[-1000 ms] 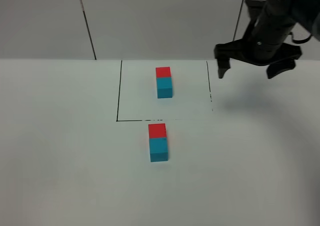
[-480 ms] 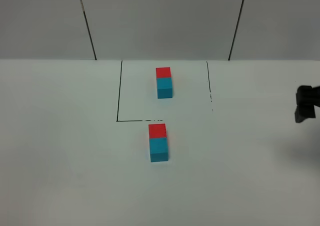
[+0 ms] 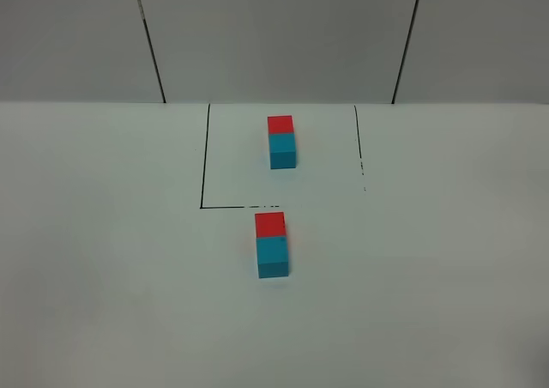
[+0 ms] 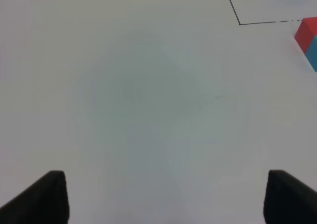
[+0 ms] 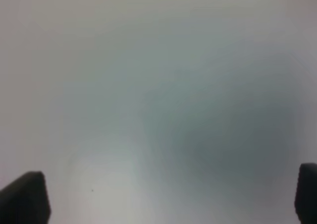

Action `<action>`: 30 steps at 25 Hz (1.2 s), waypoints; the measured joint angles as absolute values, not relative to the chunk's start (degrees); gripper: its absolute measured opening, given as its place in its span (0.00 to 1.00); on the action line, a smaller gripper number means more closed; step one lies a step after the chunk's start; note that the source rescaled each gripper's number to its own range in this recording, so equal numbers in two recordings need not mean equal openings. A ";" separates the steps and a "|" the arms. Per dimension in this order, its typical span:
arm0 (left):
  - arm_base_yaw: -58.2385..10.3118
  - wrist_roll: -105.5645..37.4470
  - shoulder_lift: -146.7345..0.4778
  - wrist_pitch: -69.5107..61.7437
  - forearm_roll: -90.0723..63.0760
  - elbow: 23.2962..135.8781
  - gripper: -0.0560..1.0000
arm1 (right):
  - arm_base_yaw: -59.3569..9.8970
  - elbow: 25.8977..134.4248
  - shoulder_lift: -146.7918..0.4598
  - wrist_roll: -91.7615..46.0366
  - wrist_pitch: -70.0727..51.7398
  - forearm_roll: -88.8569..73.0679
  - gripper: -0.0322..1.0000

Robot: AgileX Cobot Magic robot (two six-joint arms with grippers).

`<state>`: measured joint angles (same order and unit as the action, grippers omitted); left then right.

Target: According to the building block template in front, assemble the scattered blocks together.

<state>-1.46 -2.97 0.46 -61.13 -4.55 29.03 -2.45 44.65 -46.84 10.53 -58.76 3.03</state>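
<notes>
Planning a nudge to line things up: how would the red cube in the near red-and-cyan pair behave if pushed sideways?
The red cube has flat faces and looks matte, so it would probably slide, not roll. It sits flush against the cyan cube, yet nothing visibly locks them, so a sideways push may separate them. It looks rigid and small, so likely light.

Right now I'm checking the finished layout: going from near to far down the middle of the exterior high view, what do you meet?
cyan block → red block touching it → black outline of the marked square → template's cyan cube → template's red cube
</notes>
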 joint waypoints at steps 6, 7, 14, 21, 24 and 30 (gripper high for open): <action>-1.46 -2.97 0.46 -61.13 -4.55 29.03 0.69 | -2.45 37.64 -31.12 9.34 -59.27 3.94 1.00; -1.46 -2.97 0.46 -61.13 -4.55 29.03 0.69 | -2.45 36.43 -28.17 8.96 -59.27 4.08 1.00; -1.46 -2.97 0.46 -61.13 -4.55 29.03 0.69 | -2.45 30.01 -12.95 8.22 -59.35 4.14 1.00; -1.46 -2.97 0.46 -61.13 -4.50 29.03 0.69 | -2.45 28.74 -1.76 4.02 -60.31 1.71 1.00; -1.46 -2.97 0.46 -61.13 -4.50 29.03 0.69 | -2.45 28.67 0.17 0.92 -60.31 -1.14 1.00; -1.46 -2.97 0.46 -61.13 -4.50 29.03 0.69 | -2.45 28.67 0.40 -0.61 -60.31 -3.03 1.00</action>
